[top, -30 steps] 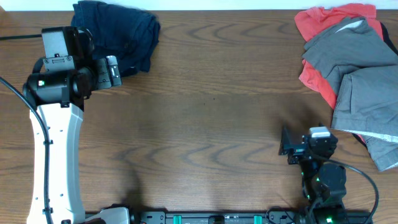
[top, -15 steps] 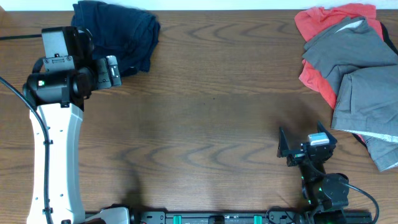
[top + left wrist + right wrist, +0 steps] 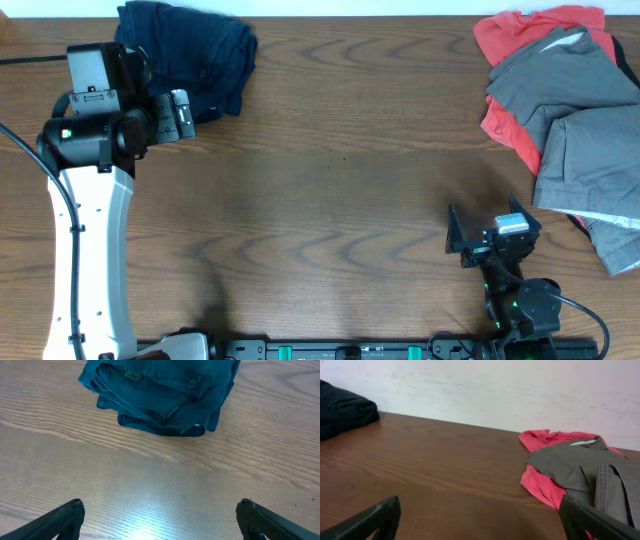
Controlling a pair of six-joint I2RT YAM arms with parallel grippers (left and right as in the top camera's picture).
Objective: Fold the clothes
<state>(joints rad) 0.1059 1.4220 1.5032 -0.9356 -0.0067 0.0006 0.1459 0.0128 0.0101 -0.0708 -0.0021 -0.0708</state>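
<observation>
The navy shorts [image 3: 190, 60] lie bunched; the grey and coral pile [image 3: 570, 110] sits well apart from them. Just beside the shorts hangs the left gripper [image 3: 160, 507], jaws wide, empty; the right gripper [image 3: 480, 505], equally wide and empty, is far off. A pinch might catch several layers and drag the whole bundle.

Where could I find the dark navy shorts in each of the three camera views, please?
Overhead: the navy shorts lie at the top left, near the far edge of the table.
Left wrist: they fill the top centre, cut off by the upper edge.
Right wrist: they sit at the far left edge, partly cut off.
Shared landmark: the wooden table beneath them shows in all three views.
</observation>
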